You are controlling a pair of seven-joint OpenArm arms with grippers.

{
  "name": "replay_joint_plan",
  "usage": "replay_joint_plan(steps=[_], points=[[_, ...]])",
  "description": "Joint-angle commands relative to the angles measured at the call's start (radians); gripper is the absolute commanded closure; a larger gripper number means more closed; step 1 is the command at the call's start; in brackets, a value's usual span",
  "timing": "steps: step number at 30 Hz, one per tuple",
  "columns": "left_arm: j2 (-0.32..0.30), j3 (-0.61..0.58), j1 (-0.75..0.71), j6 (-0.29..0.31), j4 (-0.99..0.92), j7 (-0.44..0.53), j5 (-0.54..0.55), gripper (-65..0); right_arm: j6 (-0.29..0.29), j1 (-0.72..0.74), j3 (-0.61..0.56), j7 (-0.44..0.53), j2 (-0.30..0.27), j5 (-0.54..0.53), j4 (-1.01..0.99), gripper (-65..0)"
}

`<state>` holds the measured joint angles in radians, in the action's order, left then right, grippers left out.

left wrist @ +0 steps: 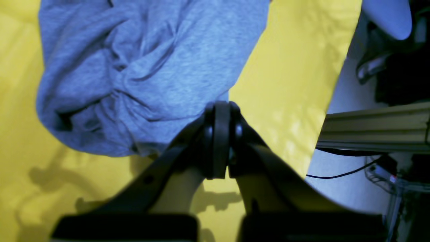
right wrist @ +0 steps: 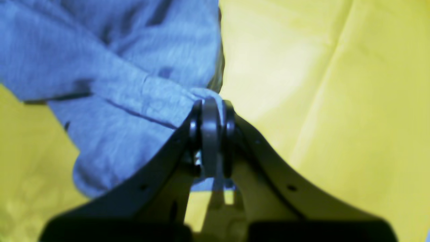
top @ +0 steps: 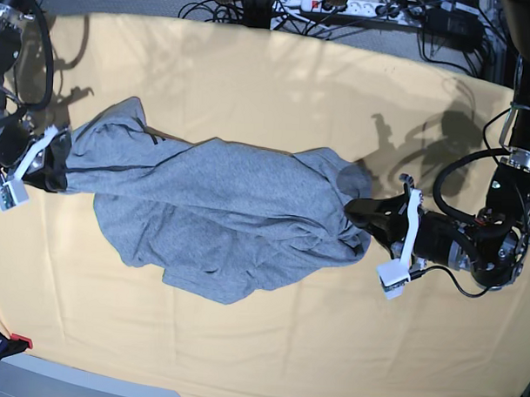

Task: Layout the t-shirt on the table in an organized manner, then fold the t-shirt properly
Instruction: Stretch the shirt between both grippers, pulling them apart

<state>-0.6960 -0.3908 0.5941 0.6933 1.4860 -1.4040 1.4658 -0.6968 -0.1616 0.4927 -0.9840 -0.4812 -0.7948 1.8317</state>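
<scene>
Honestly, barely started: the t-shirt [top: 221, 219] is stretched crumpled across mid-frame on the table [top: 278, 86], left gripper [top: 365, 211] and right gripper [top: 59, 161] both clamped on its ends. Flattening and folding remain.

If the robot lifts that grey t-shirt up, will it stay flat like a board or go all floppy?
Probably floppy. The t-shirt lies bunched in soft wrinkles and folds between the left gripper and the right gripper, so it would likely sag in the middle. It looks thin, so probably light. On the smooth table cloth, it may slide when dragged.
</scene>
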Motion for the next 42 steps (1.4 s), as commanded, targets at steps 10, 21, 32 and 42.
replay_joint_plan(steps=[10,21,32,42], points=[[0.015,0.006,-0.164,0.005,0.012,0.047,-0.093,-47.5,-0.001,-0.026,0.006,0.107,-0.012,0.067,0.014,0.0],[0.102,0.005,-0.264,0.005,0.011,0.268,-0.465,-20.3,-0.001,-0.026,0.006,0.11,-0.012,0.067,0.014,0.0],[0.025,0.006,-0.091,0.005,0.011,0.145,-0.203,0.0,-0.001,-0.027,0.006,0.105,-0.016,0.071,0.014,0.0],[-0.095,0.006,-0.005,0.005,0.011,0.052,-0.037,0.0,-0.001,-0.029,0.006,0.083,-0.092,0.097,0.026,0.0]])
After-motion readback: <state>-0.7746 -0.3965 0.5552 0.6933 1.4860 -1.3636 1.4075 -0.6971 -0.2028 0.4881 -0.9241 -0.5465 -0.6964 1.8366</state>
